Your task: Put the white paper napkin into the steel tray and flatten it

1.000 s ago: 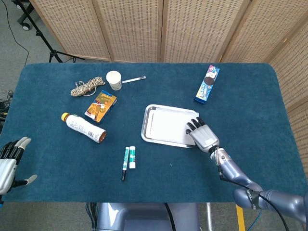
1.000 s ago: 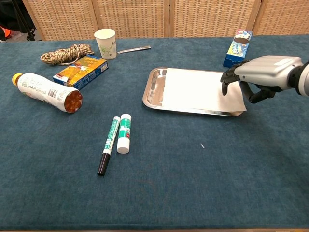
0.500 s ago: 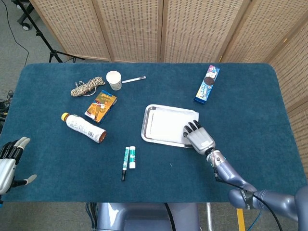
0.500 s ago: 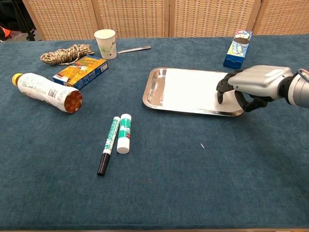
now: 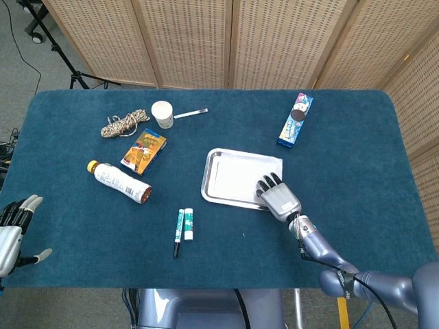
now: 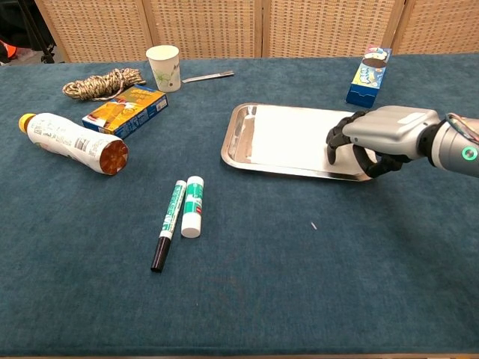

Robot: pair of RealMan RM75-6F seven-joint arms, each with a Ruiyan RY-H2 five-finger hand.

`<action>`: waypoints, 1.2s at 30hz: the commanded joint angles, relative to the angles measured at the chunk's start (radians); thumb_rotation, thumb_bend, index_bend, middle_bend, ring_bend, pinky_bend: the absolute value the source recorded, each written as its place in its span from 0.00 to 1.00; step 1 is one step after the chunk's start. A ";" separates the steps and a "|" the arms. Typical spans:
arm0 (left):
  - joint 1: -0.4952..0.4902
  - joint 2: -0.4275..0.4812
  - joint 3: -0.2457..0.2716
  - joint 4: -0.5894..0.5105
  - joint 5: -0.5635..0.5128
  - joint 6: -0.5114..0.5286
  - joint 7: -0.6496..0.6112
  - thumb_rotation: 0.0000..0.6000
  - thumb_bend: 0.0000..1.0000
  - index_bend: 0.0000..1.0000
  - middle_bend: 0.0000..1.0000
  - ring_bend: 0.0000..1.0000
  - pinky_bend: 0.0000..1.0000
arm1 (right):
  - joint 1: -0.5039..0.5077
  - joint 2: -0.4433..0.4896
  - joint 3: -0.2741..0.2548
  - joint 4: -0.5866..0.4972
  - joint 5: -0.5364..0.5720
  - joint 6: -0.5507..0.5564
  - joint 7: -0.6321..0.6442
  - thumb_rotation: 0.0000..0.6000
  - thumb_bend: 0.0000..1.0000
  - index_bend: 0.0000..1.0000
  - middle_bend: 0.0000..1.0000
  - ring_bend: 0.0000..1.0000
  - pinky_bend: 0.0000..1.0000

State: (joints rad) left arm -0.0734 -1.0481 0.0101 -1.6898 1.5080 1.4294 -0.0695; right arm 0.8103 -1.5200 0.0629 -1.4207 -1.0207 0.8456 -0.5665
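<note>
Seen from the head camera, the white paper napkin (image 5: 241, 173) already lies inside the steel tray (image 5: 208, 179), covering most of its floor and leaving a bare metal strip toward nine o'clock; the placing looks still under way, the right hand sliding the sheet toward that side. The right hand (image 5: 276, 197) is palm down at the tray's five o'clock corner, dark fingertips (image 5: 267, 183) pressed on the paper and grasping nothing, while the left hand (image 5: 15, 226) idles with fingers spread at the counter's eight o'clock edge. From the chest camera, the napkin (image 6: 288, 138) reads as a thin, matte, nearly smooth sheet, its three o'clock edge apparently reaching the rim under the hand, though that is partly hidden. The tray (image 6: 238, 141) is a shallow rounded rectangle of polished metal mirroring the light. The right hand (image 6: 379, 131), a grey metallic shell, arches its fingers down onto the sheet. The counter (image 6: 299, 269) wears napped teal cloth.
</note>
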 commanded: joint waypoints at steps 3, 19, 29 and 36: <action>0.000 0.002 0.000 0.001 0.000 0.001 -0.005 1.00 0.00 0.00 0.00 0.00 0.00 | 0.004 -0.033 0.007 0.018 0.036 0.010 -0.025 1.00 1.00 0.29 0.14 0.00 0.00; 0.001 0.003 0.001 0.002 0.002 0.003 -0.011 1.00 0.00 0.00 0.00 0.00 0.00 | 0.021 -0.088 0.021 0.021 0.088 0.029 -0.066 1.00 1.00 0.29 0.14 0.00 0.00; 0.005 0.008 0.001 0.005 0.003 0.009 -0.025 1.00 0.00 0.00 0.00 0.00 0.00 | 0.028 -0.089 0.013 0.006 0.106 0.035 -0.097 1.00 1.00 0.29 0.14 0.00 0.00; 0.005 0.008 0.002 0.006 0.005 0.009 -0.025 1.00 0.00 0.00 0.00 0.00 0.00 | 0.022 -0.065 0.000 -0.007 0.097 0.035 -0.089 1.00 1.00 0.30 0.14 0.00 0.00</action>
State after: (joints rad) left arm -0.0684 -1.0400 0.0117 -1.6831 1.5131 1.4382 -0.0950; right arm 0.8333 -1.5873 0.0654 -1.4250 -0.9208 0.8800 -0.6579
